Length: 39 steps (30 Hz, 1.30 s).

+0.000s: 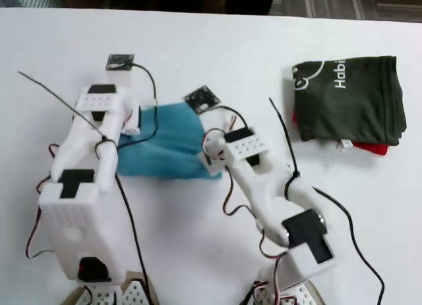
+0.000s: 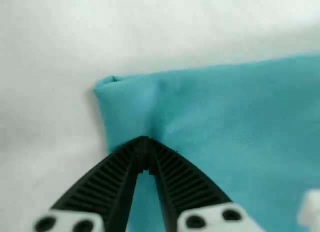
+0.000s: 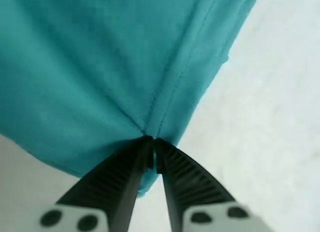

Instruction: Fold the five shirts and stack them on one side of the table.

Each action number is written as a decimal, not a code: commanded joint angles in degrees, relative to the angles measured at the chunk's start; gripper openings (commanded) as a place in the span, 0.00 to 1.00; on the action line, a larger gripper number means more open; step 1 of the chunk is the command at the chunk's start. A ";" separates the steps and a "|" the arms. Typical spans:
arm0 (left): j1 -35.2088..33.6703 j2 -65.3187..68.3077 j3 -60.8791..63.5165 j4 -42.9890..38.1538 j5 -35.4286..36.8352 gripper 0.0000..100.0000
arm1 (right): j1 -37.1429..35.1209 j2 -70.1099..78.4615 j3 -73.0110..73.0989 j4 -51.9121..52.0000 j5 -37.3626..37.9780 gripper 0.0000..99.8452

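While dark green shirt (image 1: pixel 349 97) lies stacked on red shirt (image 1: pixel 369 148) near right edge of desk (image 1: pixel 217 41), teal shirt (image 1: pixel 165 143) lies part-folded, left tool (image 2: pixel 145 159) and right tool (image 3: pixel 151 152) each clenched on it; task judged under halfway.

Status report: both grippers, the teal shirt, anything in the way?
Left gripper shut on teal shirt. Right gripper likewise. Dark green shirt folded on red shirt, well apart.
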 commanded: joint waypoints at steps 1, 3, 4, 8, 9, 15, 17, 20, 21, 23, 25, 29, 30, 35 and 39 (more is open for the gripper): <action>-0.62 1.58 -3.56 -0.35 0.35 0.03 | 2.33 0.57 -0.18 -0.40 0.62 0.02; -0.97 2.02 -4.44 -0.26 0.44 0.03 | 2.24 -0.40 -0.18 -0.40 0.62 0.02; -0.97 2.02 -4.88 -0.26 0.44 0.03 | 1.98 -1.19 -0.18 -0.40 0.62 0.02; -0.79 0.97 -5.85 1.41 0.44 0.03 | 1.19 -6.11 -0.18 -0.13 0.62 0.02; -0.70 0.44 -6.20 2.11 0.44 0.03 | 1.10 -7.78 -0.18 0.31 0.62 0.02; -0.79 -6.24 -7.69 8.09 0.44 0.03 | 1.45 -18.07 -0.53 2.68 0.09 0.04; -0.79 -9.32 -7.69 10.20 0.44 0.03 | 1.45 -19.12 -1.49 2.95 -0.70 0.09; -0.62 -14.59 -7.34 13.89 0.44 0.03 | 1.45 -16.92 -6.33 4.35 -8.70 0.20; -0.70 -16.35 -7.16 15.30 0.44 0.03 | 1.45 -15.52 -8.79 5.23 -11.16 0.21; -1.05 -19.16 -7.08 18.64 0.44 0.03 | 0.92 -11.12 -14.59 7.69 -13.36 0.22; -1.05 -21.36 -6.20 21.19 0.35 0.03 | 0.22 -5.14 -21.19 10.33 -13.71 0.22; -1.23 -25.76 -0.75 21.27 0.35 0.03 | -0.22 8.57 -35.96 19.30 -15.30 0.22; -1.76 -26.99 1.01 20.57 0.26 0.03 | -0.04 12.00 -39.65 22.29 -16.88 0.22; -6.95 -32.70 8.92 15.12 0.00 0.03 | -0.31 26.15 -55.91 36.35 -19.43 0.22; -9.58 -34.46 13.41 12.31 -1.14 0.03 | -0.22 31.87 -65.85 43.38 -19.34 0.29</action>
